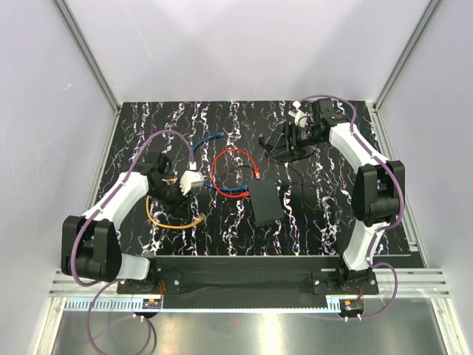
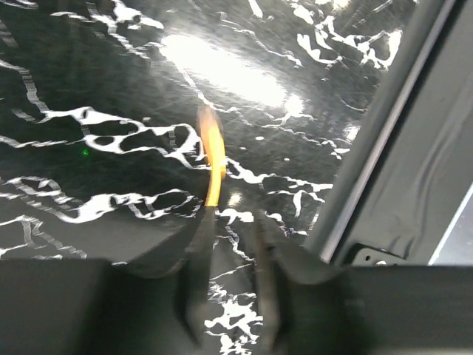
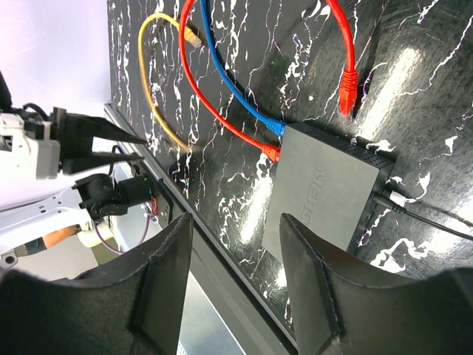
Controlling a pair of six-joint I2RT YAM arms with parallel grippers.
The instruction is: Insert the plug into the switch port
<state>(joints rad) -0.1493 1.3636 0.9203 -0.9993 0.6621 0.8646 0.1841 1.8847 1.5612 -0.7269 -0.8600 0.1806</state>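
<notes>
The flat black switch (image 1: 264, 201) lies mid-table; in the right wrist view (image 3: 329, 185) a blue plug (image 3: 275, 127) and a red plug (image 3: 270, 153) sit in ports on its edge. A loose red plug (image 3: 347, 92) lies beside it. A yellow cable (image 1: 174, 222) loops at the left, its plug (image 3: 194, 35) free. My left gripper (image 1: 168, 198) hovers low over that cable; in its wrist view (image 2: 233, 218) the jaws stand a narrow gap apart, and the blurred cable (image 2: 213, 159) runs behind the left fingertip. My right gripper (image 1: 275, 144) is raised at the back right, open and empty (image 3: 235, 222).
A thin black cord (image 3: 417, 211) enters the switch's other side. Blue (image 1: 211, 139) and red (image 1: 225, 159) cable loops lie left of the switch. The metal rail (image 2: 384, 148) at the table's near edge is close to the left gripper. White walls enclose the table.
</notes>
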